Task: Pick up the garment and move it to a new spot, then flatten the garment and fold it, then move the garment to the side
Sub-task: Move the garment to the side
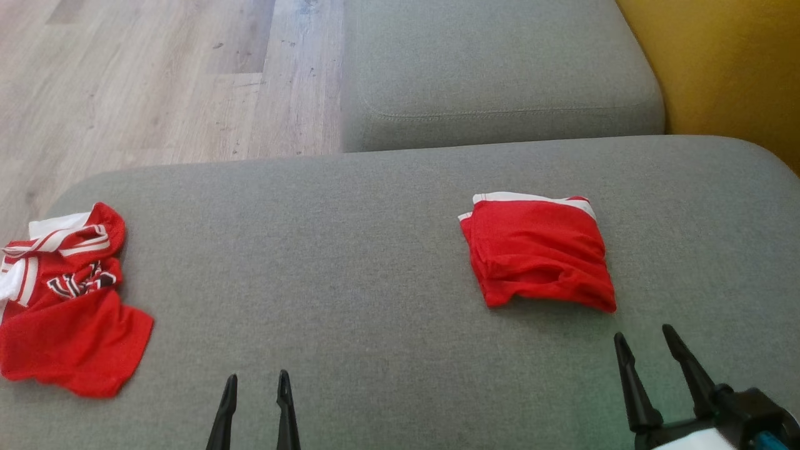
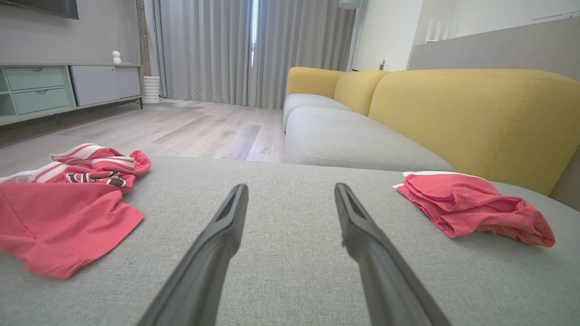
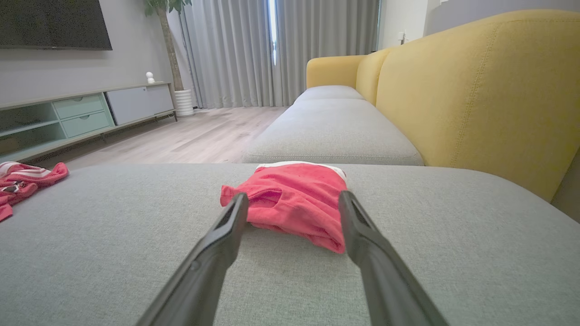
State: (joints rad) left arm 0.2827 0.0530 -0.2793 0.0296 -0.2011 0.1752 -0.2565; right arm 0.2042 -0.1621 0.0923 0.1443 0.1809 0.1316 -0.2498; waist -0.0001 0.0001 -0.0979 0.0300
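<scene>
Plainly nearer, your left gripper (image 1: pixel 258 375), spread open, has the crumpled garment (image 1: pixel 62 306) well off to its left, at the edge of the cushion (image 1: pixel 375 250). Your right gripper (image 1: pixel 643 332), also open, points at the folded garment (image 1: pixel 540 253) just ahead.

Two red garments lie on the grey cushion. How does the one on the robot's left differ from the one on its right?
The left garment lies crumpled and sprawled; the right garment is folded into a compact packet. The left garment shows black lettering and red-and-white stripes; the right garment is plain red with a white edge. Both are red and rest on the grey cushion.
</scene>
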